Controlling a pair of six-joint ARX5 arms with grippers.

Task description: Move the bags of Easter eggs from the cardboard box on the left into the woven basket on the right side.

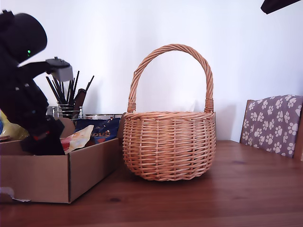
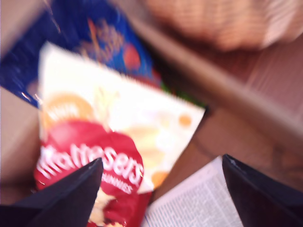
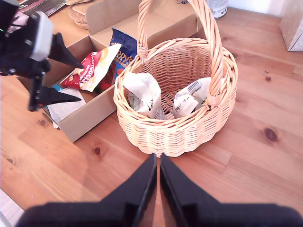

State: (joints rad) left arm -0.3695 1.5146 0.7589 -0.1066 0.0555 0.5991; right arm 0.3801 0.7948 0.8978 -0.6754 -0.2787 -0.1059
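My first gripper (image 3: 57, 71) hangs over the cardboard box (image 1: 90, 170), jaws spread wide and holding nothing, with the cream-and-red Maltesers bag (image 2: 109, 142) directly below the open fingers; the first wrist view, though blurred, shows the white "Maltesers" lettering on the red band and a smaller word under it that seems to read "bunnies". That bag lies tilted on top of the dark blue bag (image 3: 124, 46), whose orange print I cannot read, and its long axis runs roughly across the line between my fingertips (image 3: 66, 97), but a straight descent would put one finger onto it and the other over the printed paper beside it. A sheet of printed paper (image 3: 64, 106) sits in the box beside the bag, its text too small to make out. The box stands at the exterior view's left on the wooden tabletop (image 1: 227, 189), its near wall just beside the woven basket (image 1: 169, 146), which stands mid-table with its arched handle upright. Two pale whitish bags (image 3: 144, 92) already rest inside the basket, with dark writing I cannot decipher. My second gripper (image 3: 157, 189) hovers high above the tabletop on the near side of the basket, its jaws pressed together and empty, well apart from the box, so my first gripper is plainly the nearer one for the pick.
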